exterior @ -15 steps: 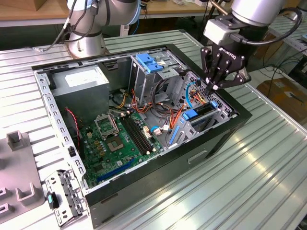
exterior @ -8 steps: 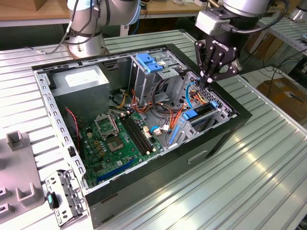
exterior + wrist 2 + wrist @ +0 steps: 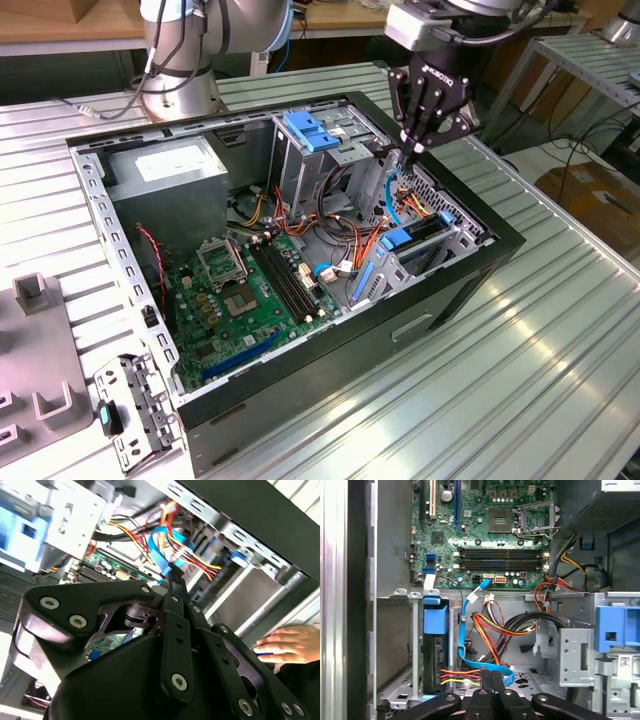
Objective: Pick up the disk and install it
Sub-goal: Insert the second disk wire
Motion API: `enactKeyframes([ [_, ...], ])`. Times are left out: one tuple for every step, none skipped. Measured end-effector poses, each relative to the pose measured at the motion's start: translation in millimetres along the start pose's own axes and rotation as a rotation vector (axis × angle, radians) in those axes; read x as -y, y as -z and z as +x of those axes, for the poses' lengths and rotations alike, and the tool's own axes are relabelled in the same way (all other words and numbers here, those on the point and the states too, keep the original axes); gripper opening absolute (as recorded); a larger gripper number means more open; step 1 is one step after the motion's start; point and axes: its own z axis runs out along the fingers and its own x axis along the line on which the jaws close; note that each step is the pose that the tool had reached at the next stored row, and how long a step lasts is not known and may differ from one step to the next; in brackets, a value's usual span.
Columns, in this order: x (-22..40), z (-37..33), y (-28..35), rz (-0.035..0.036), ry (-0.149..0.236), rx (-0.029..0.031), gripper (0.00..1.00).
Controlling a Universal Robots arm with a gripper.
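Observation:
The disk [image 3: 400,240] stands on edge in the low drive bay at the front corner of the open computer case, its blue carrier end facing up. In the first wrist view the disk [image 3: 435,645] sits in that bay beside my gripper [image 3: 491,676]. My gripper [image 3: 408,156] hangs over the case just behind the bay, fingers together. A thin blue cable [image 3: 464,630] runs from the motherboard to the fingertips, and red, yellow and black wires [image 3: 460,674] meet there too. In the second wrist view my gripper [image 3: 172,577] is pinched at the blue cable's end [image 3: 161,547].
A tall metal cage with a blue latch [image 3: 309,131] stands behind the bay. The motherboard [image 3: 245,290] covers part of the case floor, with the power supply [image 3: 170,165] at the back. A person's hand [image 3: 285,645] rests outside the case wall. Brackets [image 3: 135,405] lie on the table.

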Motion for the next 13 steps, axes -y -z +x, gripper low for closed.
enactKeyframes([
  [0.5, -3.7, 0.3, -0.0009, 0.0, -0.0035, 0.11],
  [0.8, -6.2, 0.5, -0.0018, 0.0, -0.0069, 0.11],
  [1.2, -8.8, 0.7, -0.003, 0.0, -0.0106, 0.11],
  [1.4, -10.1, 0.7, -0.0043, 0.0, -0.0146, 0.11],
  [1.4, -10.6, 0.7, -0.005, 0.0, -0.0219, 0.11],
  [1.4, -10.6, 0.5, -0.0052, 0.0, -0.0299, 0.11],
  [1.5, -10.6, 0.5, -0.0053, 0.0, -0.0446, 0.11],
  [1.5, -10.6, 0.4, -0.0055, 0.0, -0.0543, 0.11],
  [1.5, -10.7, 0.1, -0.0056, 0.0, -0.0637, 0.11],
  [1.6, -11.0, -0.3, -0.0058, 0.0, -0.0763, 0.11],
  [1.7, -11.1, -0.3, -0.0059, 0.0, -0.0823, 0.11],
  [1.7, -11.3, -0.2, -0.0059, 0.0, -0.0877, 0.17],
  [1.8, -11.5, -0.2, -0.006, -0.001, -0.0924, 0.17],
])
